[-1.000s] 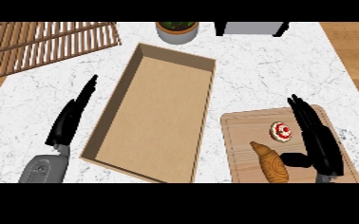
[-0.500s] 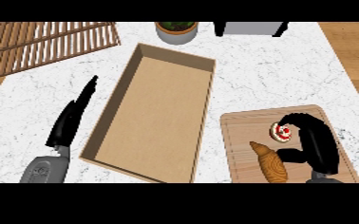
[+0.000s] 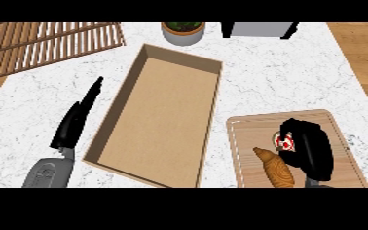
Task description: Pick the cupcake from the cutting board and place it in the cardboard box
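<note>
The cupcake (image 3: 283, 141) sits on the cutting board (image 3: 248, 129), the right hand (image 3: 310, 148) curling its fingers (image 3: 298, 125) round it; light and soft-topped, it's probably safest held by its firmer sides.

A single view is taken from the robot's head and is aimed steeply down onto the white marbled tabletop (image 3: 287, 78). The scene is seen from close by. The open brown cardboard box (image 3: 161, 122) spans most of the frame's height, the grey round plant pot (image 3: 183, 34) is set at the upper edge, and the grey left forearm (image 3: 46, 173) is cut by the lower edge.
</note>
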Available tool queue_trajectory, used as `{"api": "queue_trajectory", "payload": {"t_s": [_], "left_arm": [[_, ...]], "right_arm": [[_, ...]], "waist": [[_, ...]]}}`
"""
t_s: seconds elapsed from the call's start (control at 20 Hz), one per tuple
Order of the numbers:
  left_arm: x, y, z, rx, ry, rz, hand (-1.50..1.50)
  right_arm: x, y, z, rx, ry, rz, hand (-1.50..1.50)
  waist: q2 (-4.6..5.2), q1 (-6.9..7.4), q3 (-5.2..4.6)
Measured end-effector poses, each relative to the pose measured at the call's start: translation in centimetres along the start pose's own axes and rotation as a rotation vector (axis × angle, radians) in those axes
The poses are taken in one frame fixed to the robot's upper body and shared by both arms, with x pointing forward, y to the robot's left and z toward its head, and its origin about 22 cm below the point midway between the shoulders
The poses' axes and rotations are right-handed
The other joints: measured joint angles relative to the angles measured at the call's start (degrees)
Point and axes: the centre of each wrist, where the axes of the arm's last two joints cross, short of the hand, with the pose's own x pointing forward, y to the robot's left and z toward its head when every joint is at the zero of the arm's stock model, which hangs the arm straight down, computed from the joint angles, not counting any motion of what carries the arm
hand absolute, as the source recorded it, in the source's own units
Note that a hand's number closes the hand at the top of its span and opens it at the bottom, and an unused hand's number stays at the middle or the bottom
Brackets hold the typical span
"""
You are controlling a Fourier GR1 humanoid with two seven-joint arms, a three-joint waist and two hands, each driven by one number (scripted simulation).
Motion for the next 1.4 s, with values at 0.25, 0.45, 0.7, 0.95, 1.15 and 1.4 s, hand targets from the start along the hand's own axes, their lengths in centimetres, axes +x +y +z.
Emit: {"api": "queue_trajectory", "payload": {"t_s": [0.25,0.45,0.7,0.95,1.15,1.4], "left_arm": [[1.0,-0.5,-0.6,-0.031,-0.042,-0.007,0.00],[1.4,-0.7,-0.9,-0.050,-0.055,-0.010,0.00],[1.6,-1.1,-1.1,-0.073,-0.057,-0.014,0.00],[1.6,-1.3,-1.2,-0.085,-0.046,-0.017,0.00],[1.4,-1.4,-1.2,-0.088,-0.036,-0.015,0.00],[1.2,-1.3,-1.2,-0.089,-0.026,-0.013,0.00]], "right_arm": [[2.5,0.7,-0.7,0.166,-0.104,0.093,1.50],[5.1,0.9,-1.9,0.240,-0.130,0.135,1.50],[10.2,0.7,-4.1,0.236,-0.091,0.131,1.50],[15.0,-0.8,-6.9,0.151,-0.007,0.149,1.50],[18.1,-2.4,-8.4,0.090,0.089,0.182,1.50],[22.0,-5.1,-10.2,0.007,0.232,0.219,1.50]], "waist": [[0.70,3.32,-1.46],[0.73,4.87,-1.38],[0.35,6.03,-0.17],[-0.18,6.29,0.64],[-0.52,6.00,0.85],[-0.71,5.91,1.01]]}}
